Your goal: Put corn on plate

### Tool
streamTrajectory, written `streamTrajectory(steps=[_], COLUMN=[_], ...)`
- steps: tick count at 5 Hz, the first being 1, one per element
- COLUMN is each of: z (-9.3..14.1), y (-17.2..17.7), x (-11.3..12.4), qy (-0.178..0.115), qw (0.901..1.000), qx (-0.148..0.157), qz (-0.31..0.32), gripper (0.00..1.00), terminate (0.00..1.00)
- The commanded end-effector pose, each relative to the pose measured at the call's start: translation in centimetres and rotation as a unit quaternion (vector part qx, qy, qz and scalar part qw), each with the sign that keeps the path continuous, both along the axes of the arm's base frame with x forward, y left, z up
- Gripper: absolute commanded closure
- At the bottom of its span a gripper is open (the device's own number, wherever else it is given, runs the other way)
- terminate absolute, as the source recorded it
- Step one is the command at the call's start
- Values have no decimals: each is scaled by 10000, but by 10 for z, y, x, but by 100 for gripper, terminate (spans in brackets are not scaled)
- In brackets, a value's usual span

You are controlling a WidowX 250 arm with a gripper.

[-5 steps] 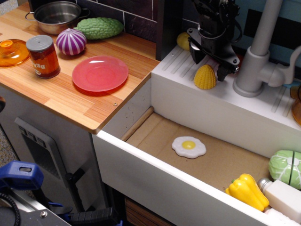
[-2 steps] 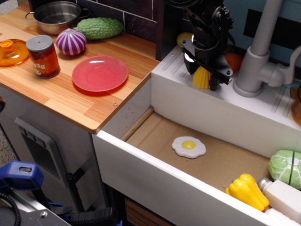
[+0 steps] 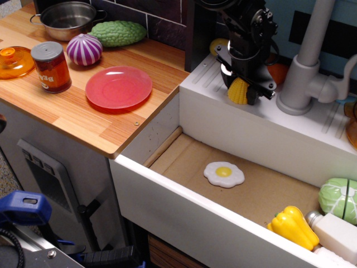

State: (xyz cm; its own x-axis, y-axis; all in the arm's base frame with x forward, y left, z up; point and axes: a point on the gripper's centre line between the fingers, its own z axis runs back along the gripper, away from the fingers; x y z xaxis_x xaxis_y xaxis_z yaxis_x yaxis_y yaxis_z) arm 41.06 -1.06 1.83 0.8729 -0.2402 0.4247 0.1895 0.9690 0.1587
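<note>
On the sink's back edge, jaws closed around the bumpy yellow plastic corn [image 3: 239,91]; its taper could slip before the glossy red plate [image 3: 119,87].

Bumpy yellow corn [image 3: 238,92] sits between the end effector [image 3: 243,90] jaws on the sink's back ledge. Glossy red-pink plate [image 3: 119,87] lies flat, well apart to its left.

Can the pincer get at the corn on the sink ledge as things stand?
Probably yes: the pincer is already down over the corn with its fingers on either side, and nothing lies between them. Whether it has closed is unclear.
</note>
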Motion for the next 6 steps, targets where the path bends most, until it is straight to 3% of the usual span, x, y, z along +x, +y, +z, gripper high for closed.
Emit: streamTrajectory(steps=[1, 2, 3, 4, 6], z=[68, 72, 67, 60, 31], y=[23, 50, 87, 114, 139], x=[-28, -56, -70, -67, -57], qy=[-118, -21, -133, -252, -351], qw=[9990, 9975, 9940, 9918, 9939], qx=[411, 638, 863, 944, 826], qz=[100, 300, 656, 825, 639], gripper=[100, 100, 100, 100, 100], terminate=[0, 0, 0, 0, 0])
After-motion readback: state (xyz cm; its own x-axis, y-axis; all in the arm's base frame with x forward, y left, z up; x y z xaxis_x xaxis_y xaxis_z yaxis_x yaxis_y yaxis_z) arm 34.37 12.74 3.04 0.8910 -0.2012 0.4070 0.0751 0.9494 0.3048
